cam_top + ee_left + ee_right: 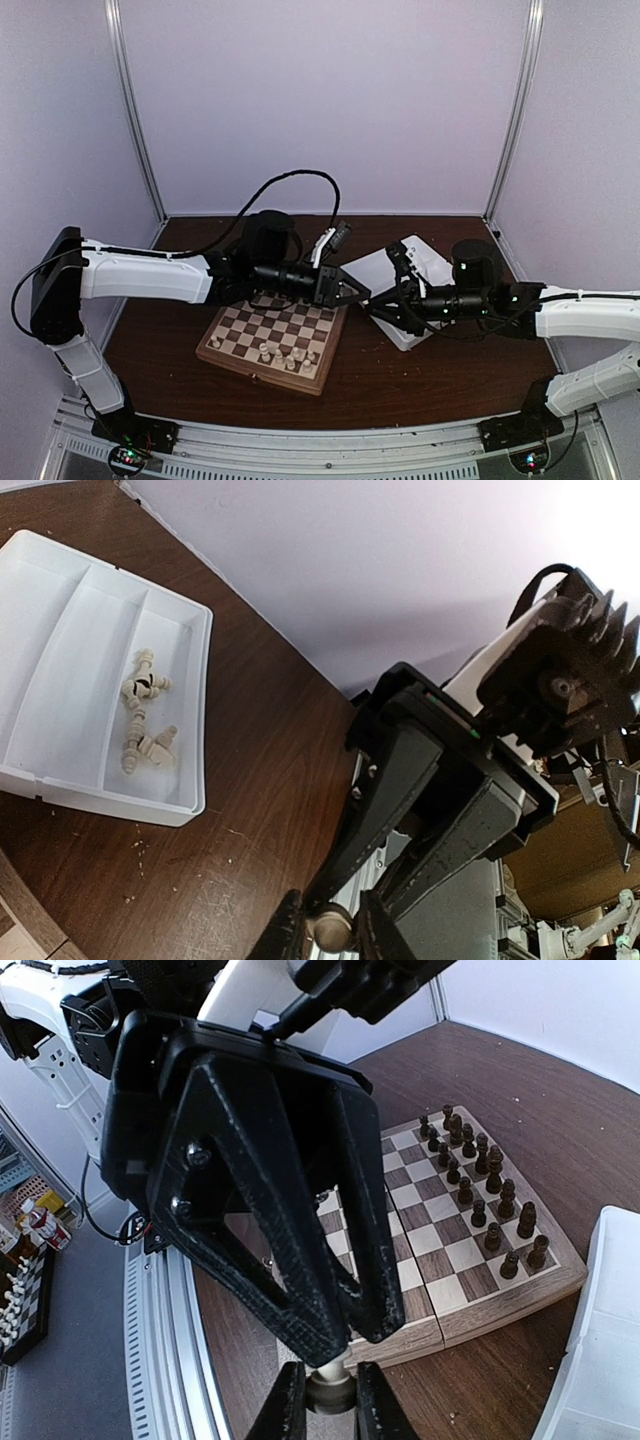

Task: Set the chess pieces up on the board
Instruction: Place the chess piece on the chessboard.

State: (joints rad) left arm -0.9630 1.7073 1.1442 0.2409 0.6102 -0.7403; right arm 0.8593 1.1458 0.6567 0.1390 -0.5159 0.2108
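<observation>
Both the right gripper (327, 1405) and left gripper (330, 932) apparently pinch one piece (329, 1385) midair between board (235, 335) and tray (430, 262); mistimed release could drop it or tug it askew.

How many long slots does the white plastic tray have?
3, side by side in the white plastic tray: the left and middle slots bare, the right one, in the left wrist view, holding small cream chess pieces.
</observation>
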